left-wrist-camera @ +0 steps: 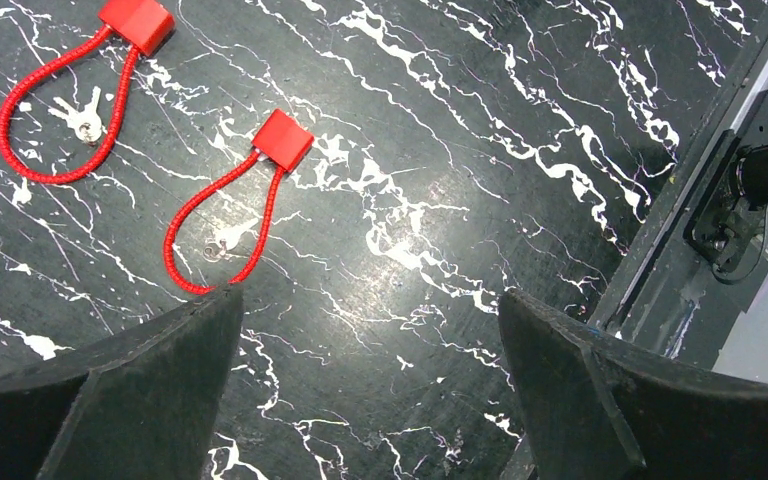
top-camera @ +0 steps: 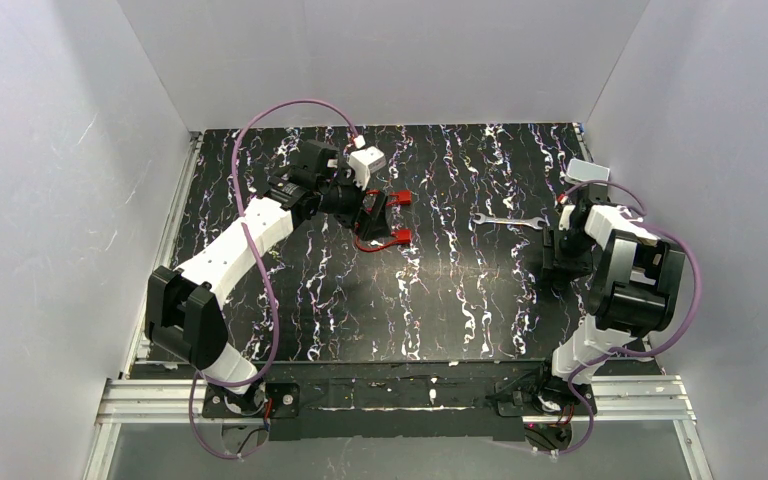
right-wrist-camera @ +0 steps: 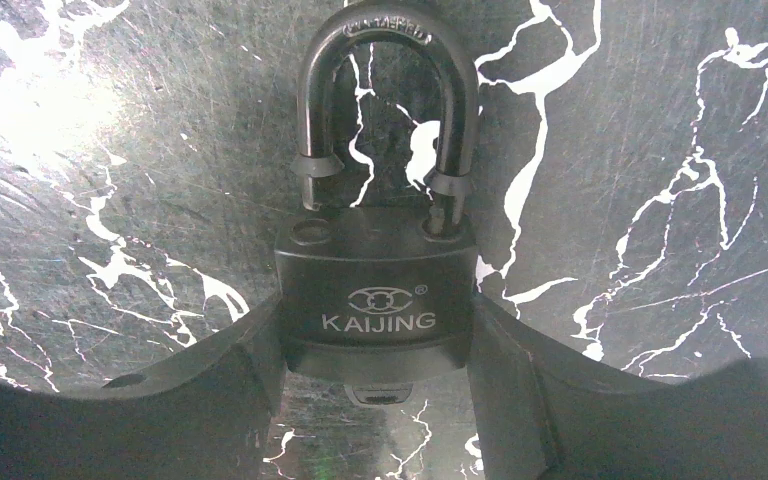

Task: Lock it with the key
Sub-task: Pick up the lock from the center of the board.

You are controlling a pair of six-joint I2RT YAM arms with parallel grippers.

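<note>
Lying flat near the right edge of the tabletop, the black padlock (right-wrist-camera: pixel 375 275) is clasped on both sides of its body by the right gripper (right-wrist-camera: pixel 374 330). One leg of its shackle (right-wrist-camera: pixel 385 22) is lifted out of its hole. The left gripper (left-wrist-camera: pixel 368 300) is held wide open and empty above the middle of the tabletop. Near it, two red cable locks (left-wrist-camera: pixel 282 140) are laid, with small keys (left-wrist-camera: pixel 80 118) inside their loops.
</note>
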